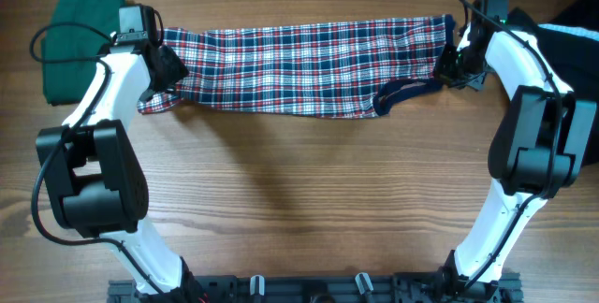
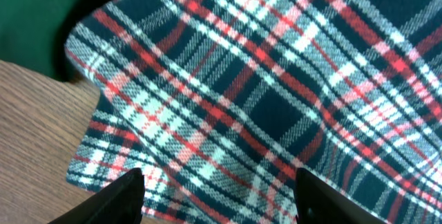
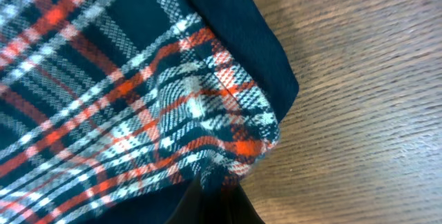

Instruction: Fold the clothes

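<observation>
1. Overhead, we see a red-white-navy plaid dress (image 1: 299,64) stretched sideways across the far part of a wooden table (image 1: 299,209). The left gripper (image 1: 170,64) is at one end and the right gripper (image 1: 451,64) at the other. A folded dark-green garment (image 1: 80,32) lies at far left.
2. Left wrist: the left fingers (image 2: 121,196) stand apart above the plaid dress, holding nothing.
3. Right wrist: the right jaws are pressed together on the navy-trimmed corner of the plaid dress.
</observation>
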Controlling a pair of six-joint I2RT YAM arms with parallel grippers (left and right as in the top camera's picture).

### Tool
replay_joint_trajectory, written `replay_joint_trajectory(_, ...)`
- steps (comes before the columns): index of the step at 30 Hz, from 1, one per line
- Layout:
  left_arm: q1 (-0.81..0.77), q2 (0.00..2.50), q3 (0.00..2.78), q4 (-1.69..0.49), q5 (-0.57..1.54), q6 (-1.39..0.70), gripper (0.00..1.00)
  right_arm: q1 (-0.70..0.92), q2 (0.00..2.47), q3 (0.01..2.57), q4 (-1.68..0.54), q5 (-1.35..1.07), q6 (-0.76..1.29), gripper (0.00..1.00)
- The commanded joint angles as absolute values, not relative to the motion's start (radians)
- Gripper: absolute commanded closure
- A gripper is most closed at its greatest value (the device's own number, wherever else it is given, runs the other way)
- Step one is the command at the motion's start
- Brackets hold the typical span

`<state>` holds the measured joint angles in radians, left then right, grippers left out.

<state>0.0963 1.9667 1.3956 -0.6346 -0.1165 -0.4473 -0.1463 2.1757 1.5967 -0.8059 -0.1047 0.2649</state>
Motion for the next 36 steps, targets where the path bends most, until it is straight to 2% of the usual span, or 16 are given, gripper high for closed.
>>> replay_joint_trajectory(1,0.099,1.987,1.387,-0.628,-0.147,-0.45,0.31,-0.143,2.186,1.551,-0.789,-0.12,0.277,0.96)
replay_joint_trajectory(9,0.098,2.017,1.387,-0.657,-0.147,-0.45,0.34,-0.143,2.186,1.54,-0.778,-0.121,0.288,0.96)
replay_joint_trajectory(14,0.098,2.067,1.387,-0.63,-0.146,-0.451,0.41,-0.143,2.186,1.54,-0.778,-0.12,0.287,0.96)
replay_joint_trajectory(15,0.098,2.078,1.387,-0.622,-0.147,-0.453,0.44,-0.143,2.186,1.54,-0.778,-0.12,0.286,0.96)
replay_joint_trajectory(16,0.098,2.084,1.387,-0.615,-0.147,-0.453,0.53,-0.143,2.186,1.54,-0.778,-0.12,0.287,0.96)
replay_joint_trajectory(20,0.098,2.089,1.388,-0.591,-0.147,-0.453,0.93,-0.143,2.186,1.541,-0.767,-0.12,0.278,0.96)
replay_joint_trajectory(21,0.098,2.086,1.388,-0.587,-0.147,-0.453,0.96,-0.144,2.182,1.541,-0.762,-0.12,0.273,0.96)
replay_joint_trajectory(29,0.098,2.0,1.42,-0.604,-0.147,-0.453,0.96,-0.157,2.119,1.664,-0.832,-0.112,0.23,0.96)
replay_joint_trajectory(36,0.096,1.827,1.439,-0.606,-0.147,-0.453,0.96,-0.162,1.998,1.744,-0.896,-0.102,0.182,0.96)
